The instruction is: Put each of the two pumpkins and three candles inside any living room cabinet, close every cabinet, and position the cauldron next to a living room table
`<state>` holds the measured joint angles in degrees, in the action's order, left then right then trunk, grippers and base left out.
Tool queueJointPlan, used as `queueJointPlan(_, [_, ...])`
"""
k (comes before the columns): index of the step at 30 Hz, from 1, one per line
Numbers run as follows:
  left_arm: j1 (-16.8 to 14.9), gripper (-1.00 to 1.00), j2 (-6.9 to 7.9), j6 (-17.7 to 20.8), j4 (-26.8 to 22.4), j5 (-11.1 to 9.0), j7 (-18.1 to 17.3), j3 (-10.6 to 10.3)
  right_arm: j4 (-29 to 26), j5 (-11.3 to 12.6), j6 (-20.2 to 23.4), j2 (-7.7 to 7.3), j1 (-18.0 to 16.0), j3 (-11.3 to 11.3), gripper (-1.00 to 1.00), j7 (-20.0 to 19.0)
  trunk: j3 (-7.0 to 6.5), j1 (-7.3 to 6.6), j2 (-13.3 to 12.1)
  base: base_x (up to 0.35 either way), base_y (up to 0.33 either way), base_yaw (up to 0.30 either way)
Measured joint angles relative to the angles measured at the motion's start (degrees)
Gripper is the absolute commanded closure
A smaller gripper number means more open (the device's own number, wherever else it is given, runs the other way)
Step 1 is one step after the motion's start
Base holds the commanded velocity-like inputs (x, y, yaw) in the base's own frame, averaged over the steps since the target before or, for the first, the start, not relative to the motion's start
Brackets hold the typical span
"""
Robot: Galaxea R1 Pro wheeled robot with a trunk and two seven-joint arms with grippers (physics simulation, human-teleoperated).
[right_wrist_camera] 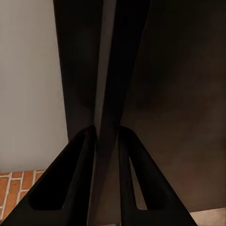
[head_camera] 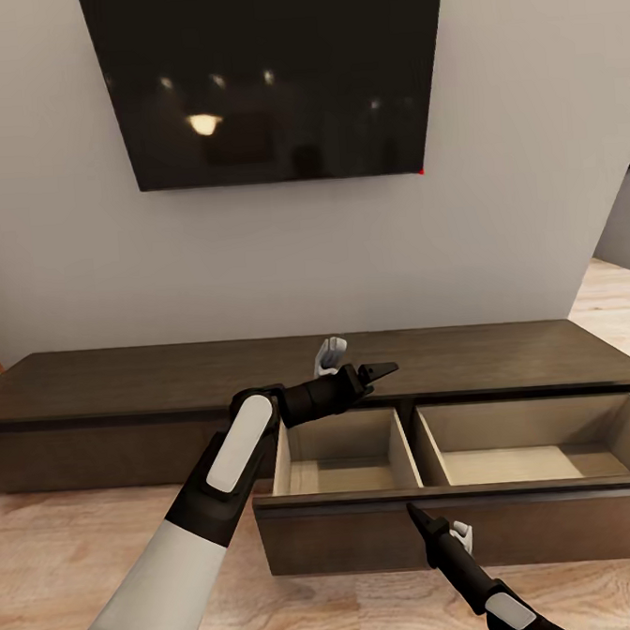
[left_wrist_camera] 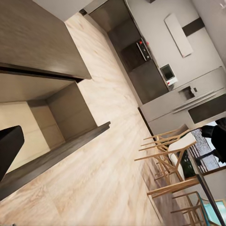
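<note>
Left gripper (head_camera: 362,376), jaws spread, hovers at frame centre above the cabinet's (head_camera: 123,385) pulled-out drawer (head_camera: 461,516); both pale compartments hold nothing. Right gripper (head_camera: 418,516), lower right, fingers slightly apart at the drawer front.

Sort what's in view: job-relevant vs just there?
Job:
- cabinet, long and low under the wall
- its pulled-out drawer, open, both pale compartments bare
- left gripper above the drawer
- right gripper at the drawer front

Just there:
- TV on the wall
- wooden chairs
- kitchen units
</note>
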<state>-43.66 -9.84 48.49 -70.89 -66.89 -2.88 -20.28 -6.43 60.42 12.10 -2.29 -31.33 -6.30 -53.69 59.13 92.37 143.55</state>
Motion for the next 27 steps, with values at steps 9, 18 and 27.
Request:
queueJointPlan(9, [0.01, -1.00, 0.01, 0.01, -0.02, -0.01, 0.02, 0.01, -0.10, 0.42, 0.35, 0.00, 1.66, -0.10, -1.00, -2.91, 0.01, -0.01, 0.01, 0.000, 0.000, 0.000])
queueJointPlan(18, [0.01, -1.00, 0.01, 0.01, 0.02, -0.01, 0.02, 0.01, -0.10, 0.42, 0.38, 0.00, 1.66, -0.10, -1.00, -2.91, 0.01, -0.01, 0.01, -0.003, 0.000, 0.000])
queueJointPlan(27, [0.01, -1.00, 0.01, 0.01, -0.01, 0.02, 0.02, 0.01, -0.04, 0.19, 0.55, 0.00, 1.66, 0.05, -1.00, -2.22, 0.01, 0.01, 0.01, -0.188, 0.000, 0.000])
